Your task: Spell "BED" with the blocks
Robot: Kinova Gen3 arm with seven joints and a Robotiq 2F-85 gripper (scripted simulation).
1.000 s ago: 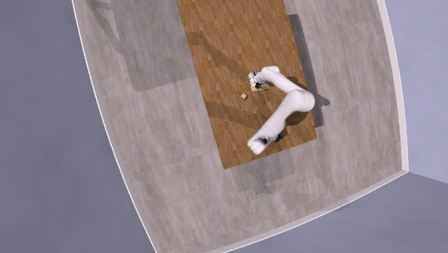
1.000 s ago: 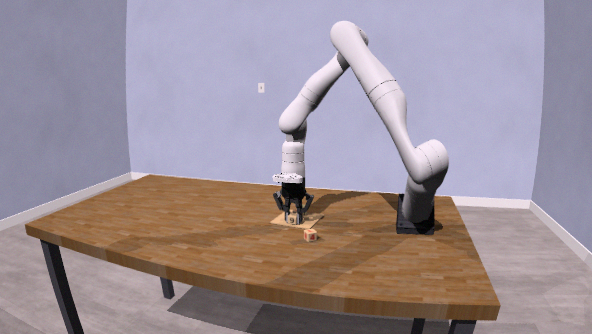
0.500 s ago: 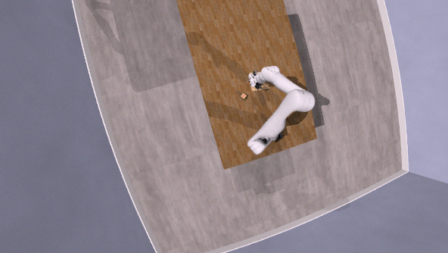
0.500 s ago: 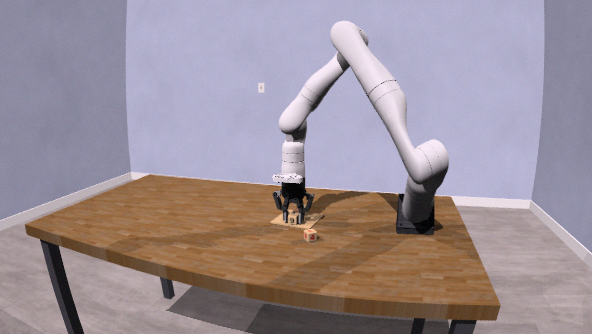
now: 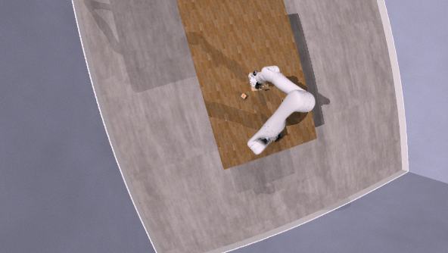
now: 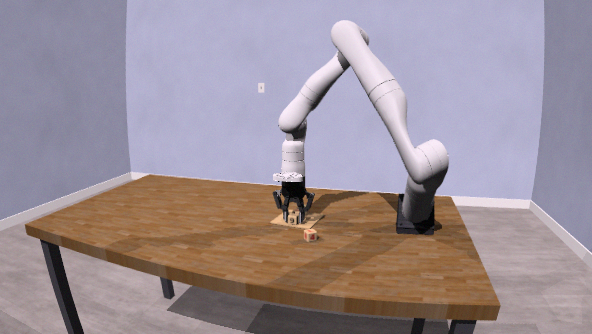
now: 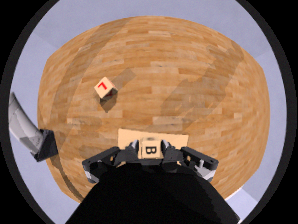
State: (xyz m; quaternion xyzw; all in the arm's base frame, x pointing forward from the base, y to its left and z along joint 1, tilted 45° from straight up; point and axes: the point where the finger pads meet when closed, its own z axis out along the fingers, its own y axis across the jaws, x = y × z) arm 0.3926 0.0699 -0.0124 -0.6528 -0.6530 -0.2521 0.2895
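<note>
My gripper (image 6: 293,209) (image 7: 149,144) (image 5: 258,85) stands low over the tan mat (image 6: 316,217) (image 7: 127,136), fingers pointing down. The fingers are spread apart on either side of a wooden block with a black "B" (image 7: 148,147) (image 6: 293,218) that rests on the mat. The fingers stand a little off the block's sides. Other blocks on the mat are hidden by the gripper and wrist. A wooden block with a red letter (image 5: 244,96) (image 6: 310,235) (image 7: 104,88) lies on the bare table, off the mat, toward the table's front.
The wooden table (image 6: 175,235) (image 5: 234,34) carries the mat and the blocks. The robot's base (image 6: 415,225) is fixed at the right end of the table. Grey floor and walls surround it.
</note>
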